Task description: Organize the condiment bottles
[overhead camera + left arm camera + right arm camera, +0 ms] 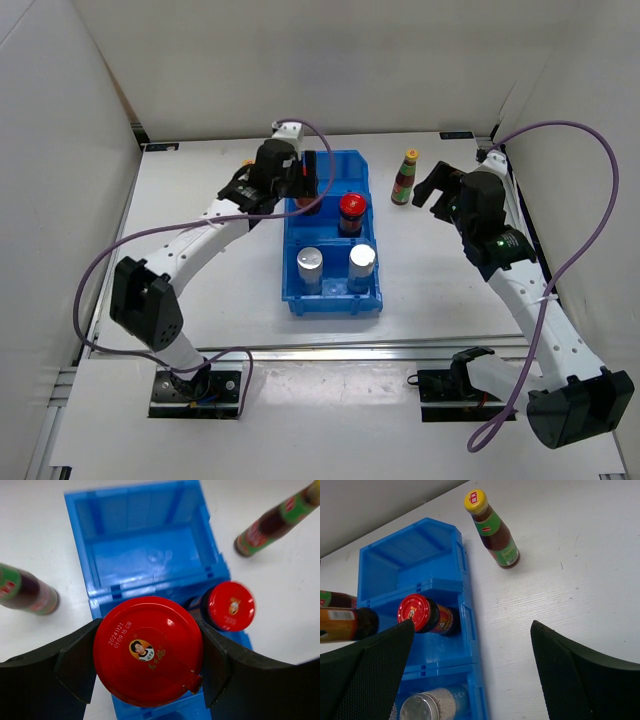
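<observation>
My left gripper [303, 192] is shut on a squat red-lidded jar [148, 650], holding it above the middle compartment of the blue bin [290, 285]. A second red-lidded jar [351, 208] stands in that compartment on the right. Two silver cylinders [309, 262] [361, 260] stand in the near compartment. The far compartment [145, 555] holds nothing. One yellow-capped slim bottle [405, 178] stands on the table right of the bin. Another slim bottle [27, 594] stands left of the bin. My right gripper [433, 190] hangs open just right of the yellow-capped bottle [492, 530], nothing between its fingers.
White walls close in the table on the left, back and right. The left arm's purple cable [110, 255] loops over the table's left side, and the right arm's cable [590, 170] arcs along the right wall.
</observation>
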`<state>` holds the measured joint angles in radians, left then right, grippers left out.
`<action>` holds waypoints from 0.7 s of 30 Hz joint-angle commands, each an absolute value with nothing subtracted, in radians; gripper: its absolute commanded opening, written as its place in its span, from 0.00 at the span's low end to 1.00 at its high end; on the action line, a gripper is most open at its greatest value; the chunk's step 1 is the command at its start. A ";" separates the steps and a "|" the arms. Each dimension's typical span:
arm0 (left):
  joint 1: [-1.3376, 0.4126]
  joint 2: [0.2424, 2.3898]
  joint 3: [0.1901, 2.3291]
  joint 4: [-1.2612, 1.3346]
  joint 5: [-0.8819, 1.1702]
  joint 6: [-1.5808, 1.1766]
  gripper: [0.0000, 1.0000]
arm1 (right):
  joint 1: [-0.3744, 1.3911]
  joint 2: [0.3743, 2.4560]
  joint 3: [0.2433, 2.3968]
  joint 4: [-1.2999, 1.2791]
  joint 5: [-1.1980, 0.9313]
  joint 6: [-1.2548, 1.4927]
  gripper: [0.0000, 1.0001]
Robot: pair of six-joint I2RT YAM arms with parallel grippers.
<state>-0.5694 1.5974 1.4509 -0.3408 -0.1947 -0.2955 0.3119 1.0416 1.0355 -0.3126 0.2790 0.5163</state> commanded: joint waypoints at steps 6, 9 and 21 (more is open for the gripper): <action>-0.581 1.627 1.388 -0.172 -0.199 -0.270 0.11 | 0.296 1.031 1.025 -0.269 0.276 0.503 1.00; -0.581 1.663 1.378 -0.172 -0.210 -0.270 0.11 | 0.296 1.042 1.025 -0.268 0.267 0.503 1.00; -0.581 1.736 1.388 -0.187 -0.229 -0.261 0.26 | 0.287 1.051 1.025 -0.268 0.258 0.503 1.00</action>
<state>-0.5793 1.7794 1.3621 -0.2623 -0.2047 -0.2657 0.2916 1.0519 1.0302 -0.3107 0.2646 0.5133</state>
